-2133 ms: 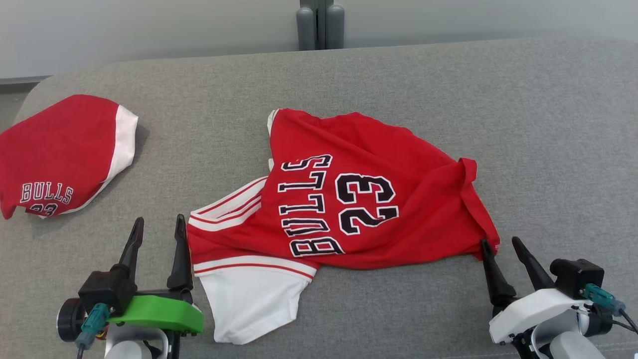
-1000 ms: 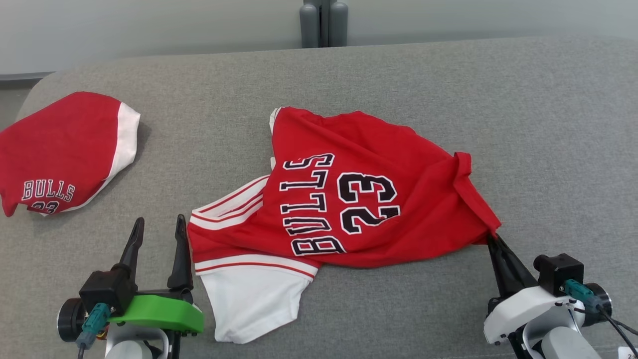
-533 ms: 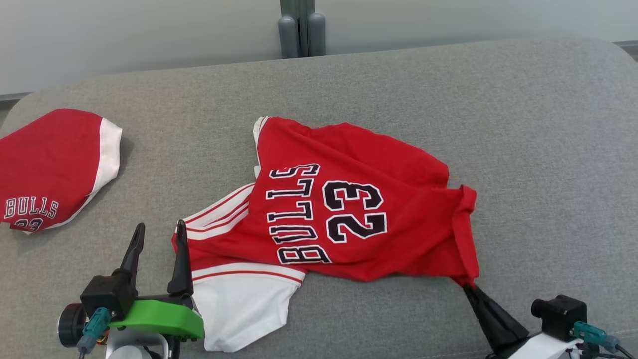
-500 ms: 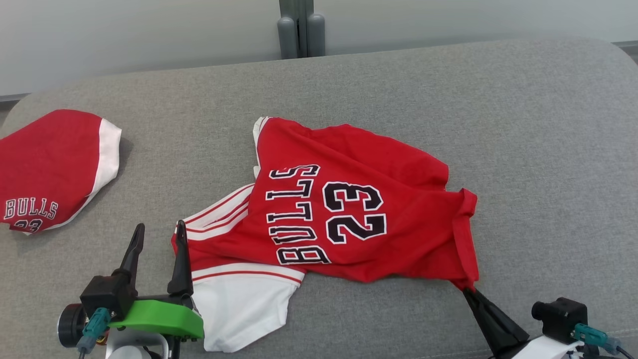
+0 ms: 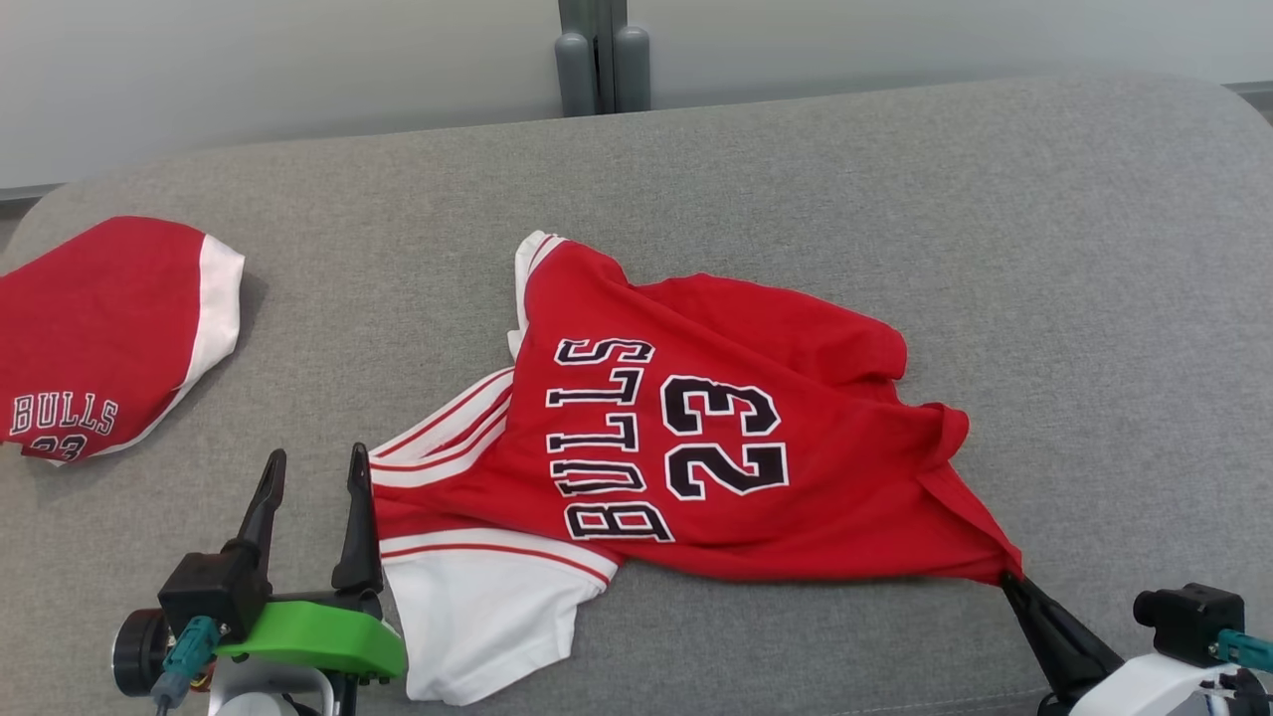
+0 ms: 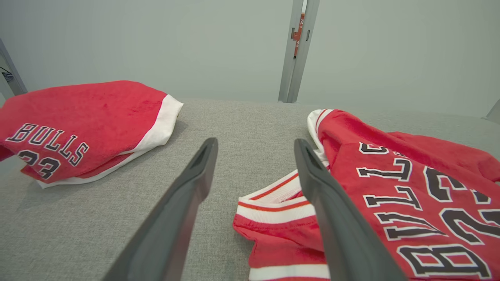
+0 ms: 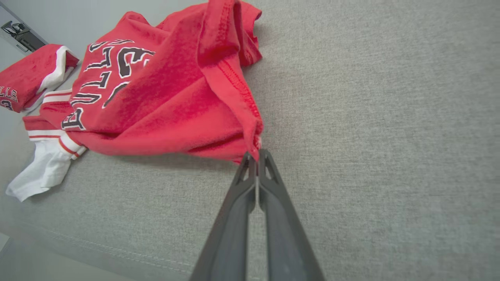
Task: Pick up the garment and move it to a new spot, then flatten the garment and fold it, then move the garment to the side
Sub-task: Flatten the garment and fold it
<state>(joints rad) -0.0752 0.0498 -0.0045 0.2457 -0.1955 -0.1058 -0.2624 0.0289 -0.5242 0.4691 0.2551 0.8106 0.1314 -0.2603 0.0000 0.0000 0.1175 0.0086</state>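
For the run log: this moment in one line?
right gripper: shut on jersey corner | left gripper: open, empty | jersey: crumpled on grey cushion

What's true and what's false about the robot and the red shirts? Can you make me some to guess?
1. The right gripper is pinching a corner of the jersey. True.
2. The left gripper is squeezed shut. False: its two fingers stand wide open.
3. The jersey has the number 23 on it. True.
4. The second red garment lies on top of the jersey. False: it lies apart from it, off to the robot's left on the grey cushion.
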